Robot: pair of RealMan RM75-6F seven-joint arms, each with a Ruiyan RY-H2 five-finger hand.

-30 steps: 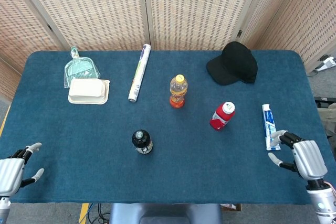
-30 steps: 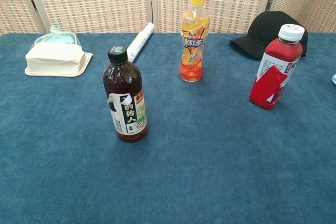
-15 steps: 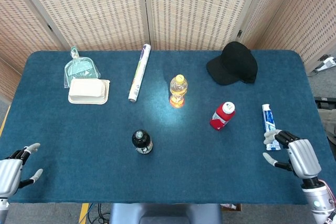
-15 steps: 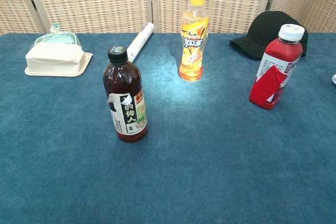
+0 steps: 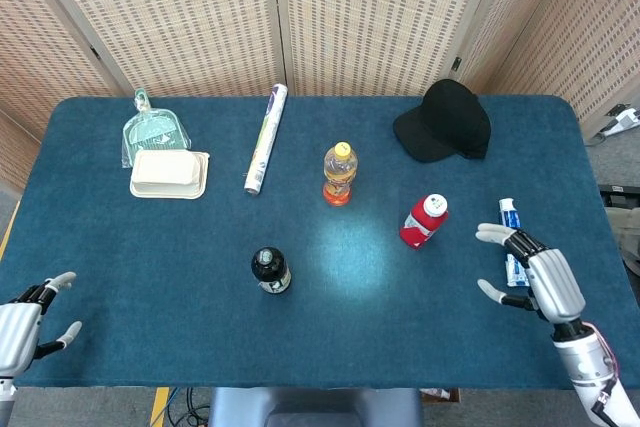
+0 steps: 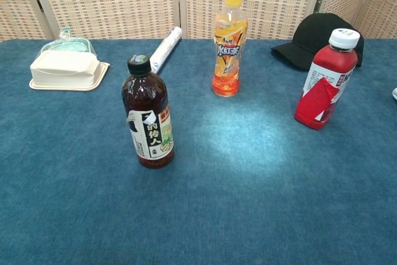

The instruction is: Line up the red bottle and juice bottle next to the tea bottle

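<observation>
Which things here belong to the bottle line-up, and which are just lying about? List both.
Job: red bottle, juice bottle, tea bottle.
Lying about: black cap, toothpaste tube, rolled sheet, white box, green dustpan.

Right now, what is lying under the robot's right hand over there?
A blue and white tube lies on the table, partly beneath the right hand. Both ends show; the middle is hidden by the fingers.
</observation>
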